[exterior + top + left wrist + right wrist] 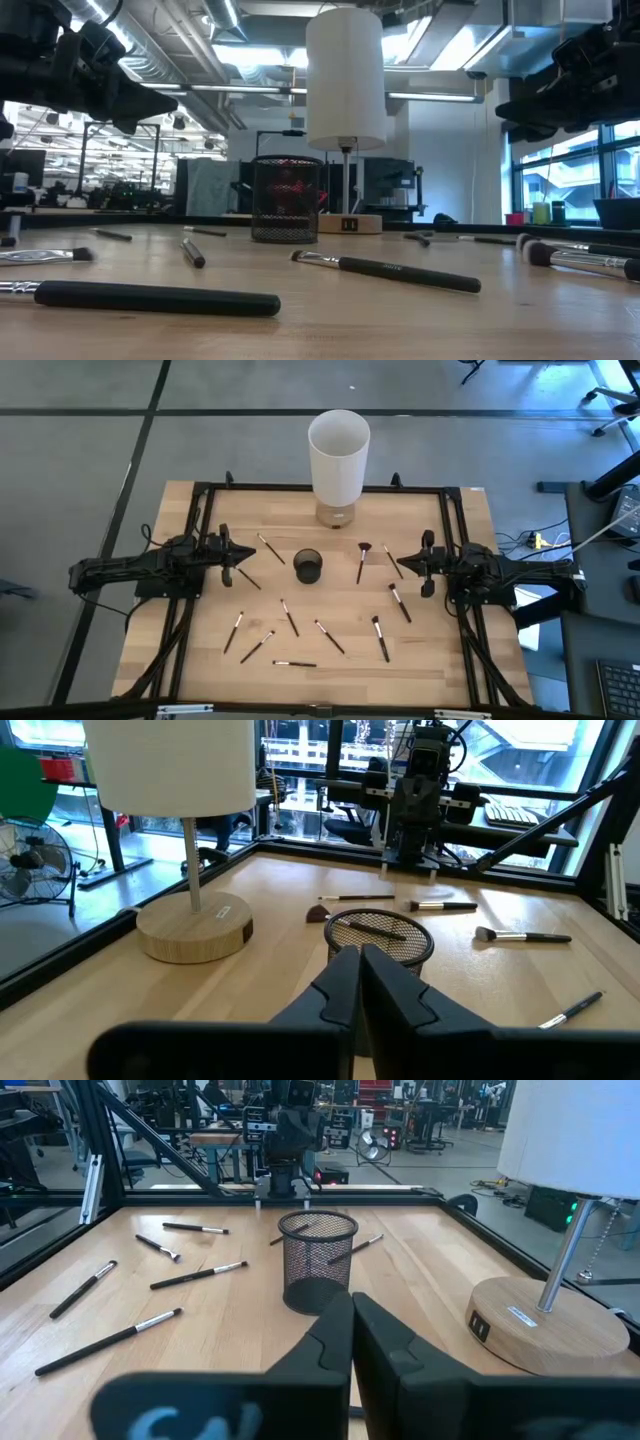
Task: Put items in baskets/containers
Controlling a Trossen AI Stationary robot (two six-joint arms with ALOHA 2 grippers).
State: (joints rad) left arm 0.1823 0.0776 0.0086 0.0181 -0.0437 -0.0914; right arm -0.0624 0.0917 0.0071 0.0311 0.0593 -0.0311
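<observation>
Dark mesh cup [308, 566] stands empty mid-table [440, 660], in front of the lamp [338, 455], with the brushes [290, 618] scattered around it, none inside. Both arms wait at the sides: left end effector [232, 563] and right end effector [424, 568], each with fingers pressed together, holding nothing. Judging by this, sorting has not begun; next, one arm must open, descend over a nearby brush and pinch its thin handle.

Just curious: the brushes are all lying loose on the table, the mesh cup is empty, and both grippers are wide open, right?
Not quite: both grippers, left and right, are shut, as each wrist view shows. The brushes do lie loose on the table, and the mesh cup is empty.
</observation>
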